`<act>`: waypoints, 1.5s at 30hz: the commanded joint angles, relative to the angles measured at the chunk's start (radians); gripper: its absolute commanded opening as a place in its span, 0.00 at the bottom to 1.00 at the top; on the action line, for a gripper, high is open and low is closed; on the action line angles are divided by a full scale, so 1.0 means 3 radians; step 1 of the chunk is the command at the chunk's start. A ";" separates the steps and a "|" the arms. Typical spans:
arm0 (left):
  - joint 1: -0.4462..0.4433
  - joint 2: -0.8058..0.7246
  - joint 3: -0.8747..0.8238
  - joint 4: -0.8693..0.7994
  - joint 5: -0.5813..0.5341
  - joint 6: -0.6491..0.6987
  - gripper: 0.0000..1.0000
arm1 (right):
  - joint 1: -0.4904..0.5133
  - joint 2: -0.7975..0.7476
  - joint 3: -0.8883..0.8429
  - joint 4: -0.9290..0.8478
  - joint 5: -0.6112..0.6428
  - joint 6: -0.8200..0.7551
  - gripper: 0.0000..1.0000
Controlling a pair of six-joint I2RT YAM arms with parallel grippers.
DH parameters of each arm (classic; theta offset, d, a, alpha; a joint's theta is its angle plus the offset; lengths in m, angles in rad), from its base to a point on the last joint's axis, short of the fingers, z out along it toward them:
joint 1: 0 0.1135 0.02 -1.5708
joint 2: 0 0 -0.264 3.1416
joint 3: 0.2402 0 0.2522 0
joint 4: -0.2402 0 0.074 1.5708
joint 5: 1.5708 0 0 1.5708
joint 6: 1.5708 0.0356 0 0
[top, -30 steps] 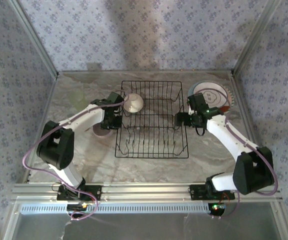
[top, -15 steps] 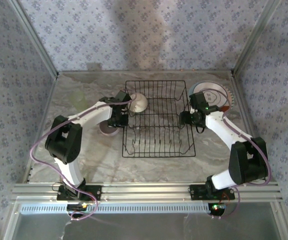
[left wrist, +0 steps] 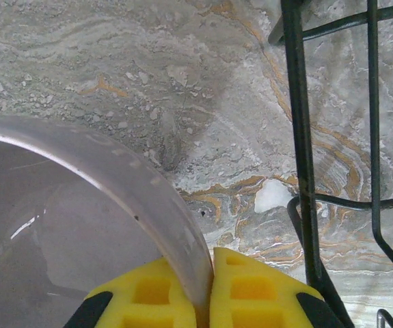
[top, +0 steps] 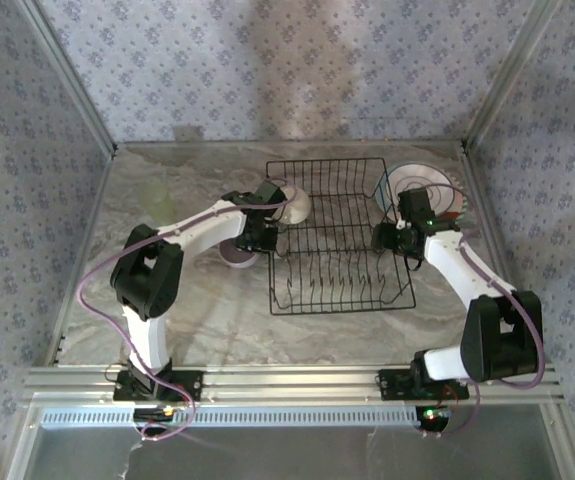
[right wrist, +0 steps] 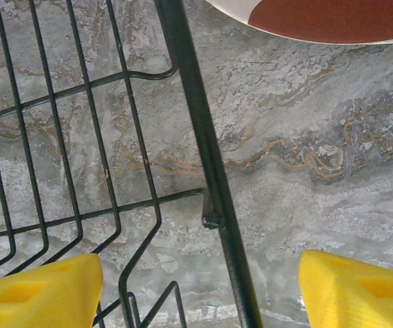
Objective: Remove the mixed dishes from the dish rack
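The black wire dish rack (top: 342, 311) stands mid-table, with a cream bowl (top: 297, 205) at its back left corner. Just left of the rack, my left gripper (top: 253, 243) is shut on the rim of a lilac bowl (top: 235, 257). In the left wrist view the yellow pads (left wrist: 251, 290) pinch that bowl (left wrist: 66, 225), with rack wire (left wrist: 299, 137) close on the right. My right gripper (top: 393, 237) stands open astride the rack's right rim (right wrist: 203, 150); its pads (right wrist: 39, 294) sit wide on either side of the wire without touching it.
A stack of plates (top: 422, 190) lies at the back right; the edge of a red-brown and white plate (right wrist: 319, 14) shows just past the right gripper. A pale greenish object (top: 157, 200) sits back left. Metal frame posts and patterned walls enclose the table.
The rack and its cream bowl have slid to the right. The left gripper with the lilac bowl and the right gripper both moved right alongside it. The right jaws narrowed a little.
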 commanded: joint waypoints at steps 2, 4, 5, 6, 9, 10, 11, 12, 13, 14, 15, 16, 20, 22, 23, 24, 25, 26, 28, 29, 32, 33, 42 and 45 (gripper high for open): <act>-0.0014 -0.0089 0.0155 -0.0269 -0.0441 0.0015 0.00 | -0.0010 -0.0152 -0.0041 0.0094 0.0104 0.0059 0.78; -0.0009 -0.0130 0.0140 -0.0297 -0.0530 0.0034 0.00 | 0.0004 -0.0191 -0.0042 0.0109 0.0106 0.0058 0.78; -0.0011 -0.0132 0.0140 -0.0297 -0.0534 0.0040 0.00 | 0.0005 -0.0202 -0.0037 0.0117 0.0107 0.0061 0.79; -0.0006 -0.0120 0.0149 -0.0302 -0.0529 0.0049 0.00 | 0.0011 -0.0220 -0.0040 0.0123 0.0097 0.0057 0.79; -0.0009 -0.0074 0.0184 -0.0300 -0.0531 0.0061 0.00 | 0.0054 -0.0257 -0.0038 0.0133 0.0099 0.0036 0.81; -0.0007 -0.0064 0.0189 -0.0297 -0.0538 0.0059 0.00 | 0.0069 -0.0269 -0.0037 0.0127 0.0111 0.0026 0.82; -0.0004 -0.0053 0.0191 -0.0287 -0.0551 0.0061 0.00 | 0.0086 -0.0282 -0.0041 0.0117 0.0120 0.0018 0.83; -0.0002 -0.0046 0.0191 -0.0282 -0.0550 0.0058 0.00 | 0.0103 -0.0295 -0.0037 0.0111 0.0133 0.0011 0.84; -0.0005 -0.0034 0.0203 -0.0288 -0.0557 0.0063 0.00 | 0.0123 -0.0310 -0.0033 0.0102 0.0148 0.0006 0.84; -0.0005 -0.0017 0.0211 -0.0291 -0.0576 0.0065 0.00 | 0.0136 -0.0325 -0.0032 0.0097 0.0164 0.0001 0.84; -0.0004 -0.0005 0.0221 -0.0293 -0.0585 0.0066 0.00 | 0.0151 -0.0329 -0.0030 0.0090 0.0172 -0.0004 0.84; -0.0001 0.0005 0.0225 -0.0295 -0.0595 0.0066 0.00 | 0.0165 -0.0336 -0.0022 0.0087 0.0172 -0.0007 0.86; 0.0004 0.0039 0.0238 -0.0307 -0.0638 0.0071 0.00 | 0.0234 -0.0335 0.0006 0.0081 0.0192 -0.0015 0.88; 0.0012 0.0055 0.0223 -0.0291 -0.0632 0.0066 0.00 | 0.0272 -0.0322 0.0022 0.0086 0.0195 -0.0028 0.91; 0.0014 0.0065 0.0218 -0.0282 -0.0626 0.0066 0.00 | 0.0292 -0.0317 0.0025 0.0086 0.0207 -0.0033 0.92; 0.0020 0.0072 0.0207 -0.0277 -0.0614 0.0066 0.00 | 0.0314 -0.0316 0.0038 0.0086 0.0216 -0.0040 0.92; 0.0028 0.0085 0.0200 -0.0269 -0.0601 0.0061 0.00 | 0.0337 -0.0310 0.0046 0.0078 0.0236 -0.0045 0.93; 0.0029 0.0092 0.0192 -0.0260 -0.0596 0.0061 0.00 | 0.0357 -0.0305 0.0059 0.0072 0.0243 -0.0053 0.94; 0.0030 0.0095 0.0171 -0.0241 -0.0583 0.0061 0.00 | 0.0397 -0.0293 0.0077 0.0066 0.0268 -0.0064 0.95; 0.0031 0.0098 0.0163 -0.0226 -0.0575 0.0061 0.00 | 0.0413 -0.0291 0.0085 0.0062 0.0279 -0.0071 0.95; 0.0043 0.0106 0.0148 -0.0205 -0.0562 0.0056 0.00 | 0.0453 -0.0296 0.0104 0.0061 0.0277 -0.0082 0.98; 0.0046 0.0106 0.0140 -0.0197 -0.0549 0.0056 0.00 | 0.0473 -0.0300 0.0111 0.0069 0.0267 -0.0087 0.99; 0.0063 0.0075 0.0101 -0.0159 -0.0480 0.0041 0.09 | 0.0708 -0.0466 0.0172 0.0132 0.0014 -0.0072 1.00; 0.0057 0.0039 0.0091 -0.0151 -0.0445 0.0026 0.17 | 0.0848 -0.0570 0.0230 0.0098 0.0063 -0.0070 1.00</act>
